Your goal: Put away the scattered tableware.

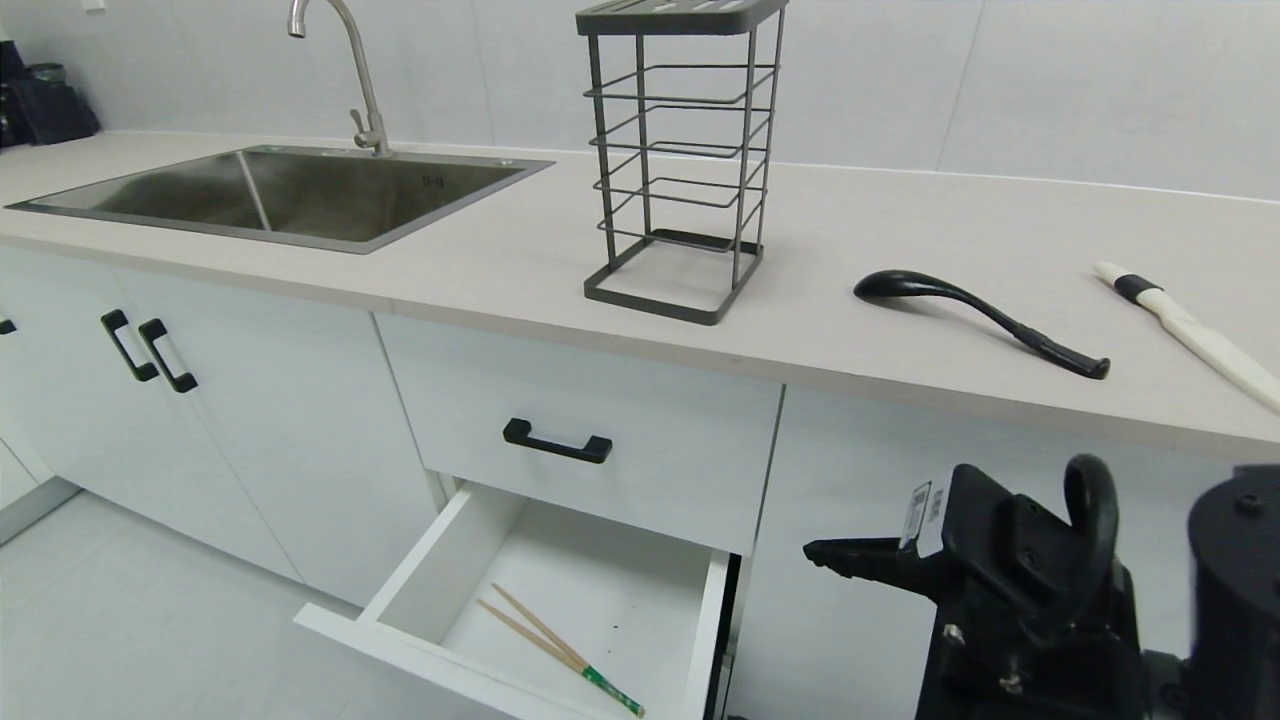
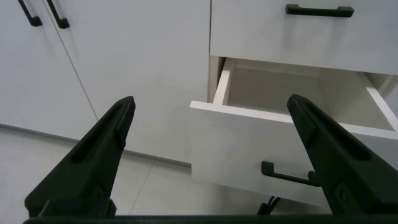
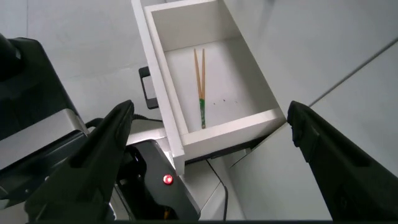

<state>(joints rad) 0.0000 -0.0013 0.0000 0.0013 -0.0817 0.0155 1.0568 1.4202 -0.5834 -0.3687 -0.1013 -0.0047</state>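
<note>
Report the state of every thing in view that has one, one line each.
lower drawer, pulled open
upper drawer, shut
cabinet doors, shut
chopsticks, lying in the lower drawer
black ladle, lying on the counter
white utensil, lying on the counter
faucet, no water running
left tool, open
right tool, open

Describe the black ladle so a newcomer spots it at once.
On the beige countertop, look right of the tall wire rack. The black ladle lies flat there, bowl end toward the rack. It is all black and curved, unlike the straight white utensil with a black band farther right.
</note>
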